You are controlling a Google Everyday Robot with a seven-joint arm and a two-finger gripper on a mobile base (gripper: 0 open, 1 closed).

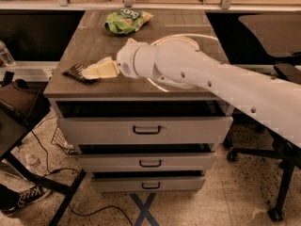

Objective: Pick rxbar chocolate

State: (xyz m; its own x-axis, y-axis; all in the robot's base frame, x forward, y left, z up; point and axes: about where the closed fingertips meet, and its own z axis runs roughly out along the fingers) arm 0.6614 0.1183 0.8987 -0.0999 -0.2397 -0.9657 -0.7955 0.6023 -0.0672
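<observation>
The rxbar chocolate [75, 72] is a small flat dark bar lying near the front left corner of the wooden cabinet top [89, 41]. My gripper [90, 72] reaches in from the right on a white arm, its cream fingers [103, 68] pointing left. The fingertips are right at the bar's right end and cover part of it.
A green crinkly snack bag [127, 20] lies at the back of the top. A white bowl [188, 44] sits mostly hidden behind my arm. Below are three drawers [146, 130]. An office chair [277, 140] stands at the right, a dark seat [21, 102] at the left.
</observation>
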